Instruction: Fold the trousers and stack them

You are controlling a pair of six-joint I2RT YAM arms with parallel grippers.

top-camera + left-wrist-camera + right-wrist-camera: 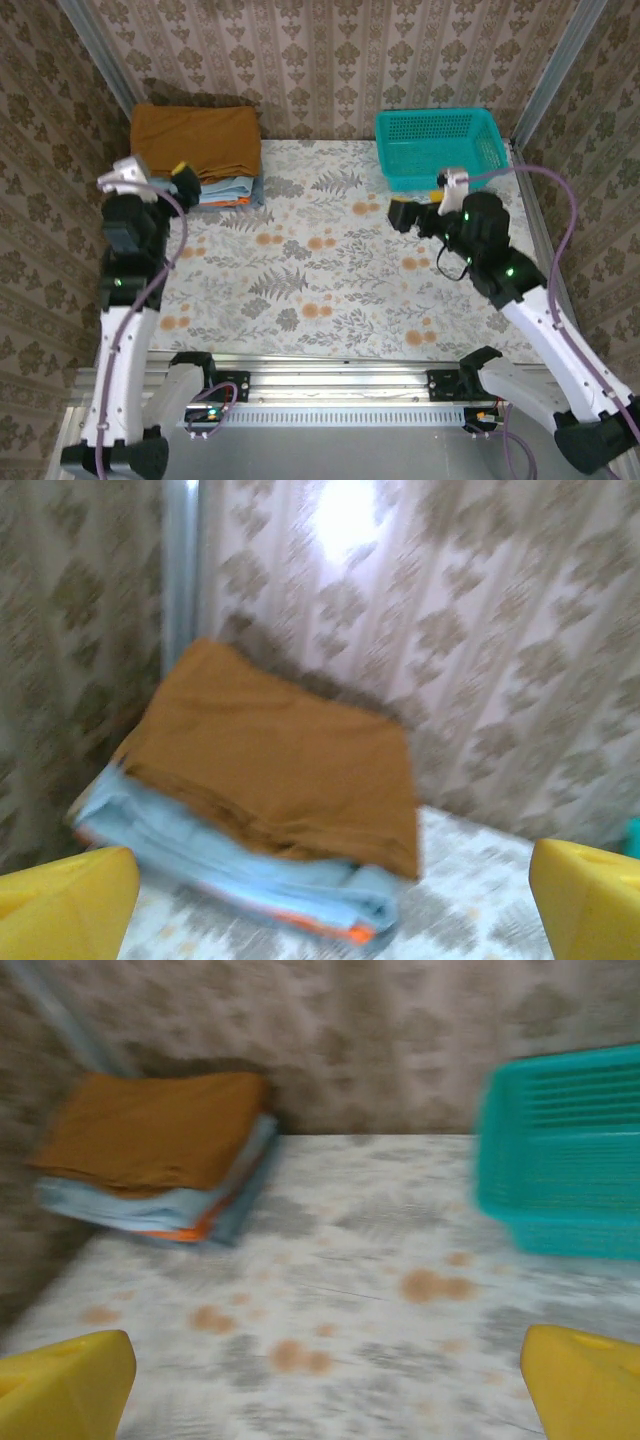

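Top view: the folded trousers (197, 140) lay at the upper left on a light blue garment (230, 189), their long axis running left to right.

Left wrist view: the left gripper (325, 915) gaped wide and empty, with the trousers (280, 760) at centre.

Right wrist view: the right gripper (325, 1390) stood wide open, holding nothing, with the trousers (150, 1125) at the upper left.

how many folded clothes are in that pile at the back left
4: the rust-brown trousers on top, a light blue garment under them, a thin orange cloth peeking out near the bottom, and a grey-blue garment at the bottom. Blur may hide further layers.
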